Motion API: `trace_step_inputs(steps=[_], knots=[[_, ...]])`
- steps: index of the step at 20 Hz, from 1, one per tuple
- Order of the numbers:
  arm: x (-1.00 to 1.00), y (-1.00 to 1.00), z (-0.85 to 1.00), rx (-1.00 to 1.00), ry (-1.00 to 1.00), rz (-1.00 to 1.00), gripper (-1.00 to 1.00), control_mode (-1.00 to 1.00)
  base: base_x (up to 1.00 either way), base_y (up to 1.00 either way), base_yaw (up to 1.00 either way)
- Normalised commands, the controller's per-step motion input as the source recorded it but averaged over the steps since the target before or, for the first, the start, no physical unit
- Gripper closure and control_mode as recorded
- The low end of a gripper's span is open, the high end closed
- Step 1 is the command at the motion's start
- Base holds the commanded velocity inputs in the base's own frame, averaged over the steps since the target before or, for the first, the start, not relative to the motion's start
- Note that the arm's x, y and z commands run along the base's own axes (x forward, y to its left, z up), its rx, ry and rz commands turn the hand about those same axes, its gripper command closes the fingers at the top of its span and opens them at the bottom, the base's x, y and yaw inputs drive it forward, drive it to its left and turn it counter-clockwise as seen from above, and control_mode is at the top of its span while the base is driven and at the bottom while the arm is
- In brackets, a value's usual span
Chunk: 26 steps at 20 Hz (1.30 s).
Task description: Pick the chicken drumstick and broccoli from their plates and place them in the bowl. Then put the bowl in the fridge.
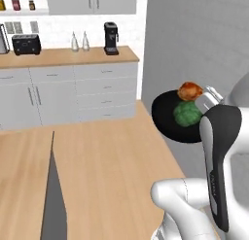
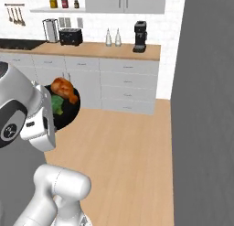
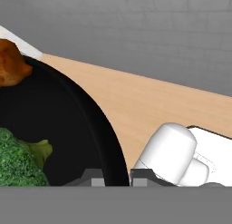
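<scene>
Pinching the rim of the black bowl [image 3: 97, 128], the end effector [image 3: 115, 178] has one finger on each side of the wall and carries it in the air above the wooden floor [image 1: 112, 161]. Left of the end effector, inside the bowl, lies the broccoli [image 3: 18, 157], with the drumstick [image 3: 11, 62] beyond it. Ahead stands a grey wall [image 3: 136, 32].

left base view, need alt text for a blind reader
The robot's gripper is shut on the rim of a black bowl held in the air, with a chicken drumstick and broccoli inside. A grey wall stands just beyond it.
</scene>
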Motion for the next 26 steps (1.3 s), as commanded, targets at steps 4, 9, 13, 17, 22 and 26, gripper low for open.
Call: trace_step_inputs(steps=[4,9,13,17,22,26], knots=[[0.00,0.00,0.00,0.00,0.00,0.00,1.00,1.00,1.00,-0.26,0.06],[0.00,0.00,0.00,0.00,0.00,0.00,1.00,1.00,1.00,-0.24,0.07],[0.00,0.00,0.00,0.00,0.00,0.00,1.00,1.00,1.00,-0.12,0.11],[0.00,0.00,0.00,0.00,0.00,0.00,1.00,1.00,1.00,0.00,0.25],[0.00,0.00,0.00,0.00,0.00,0.00,1.00,1.00,1.00,-0.08,0.40],[0.00,0.00,0.00,0.00,0.00,0.00,1.00,1.00,1.00,-0.18,0.59]])
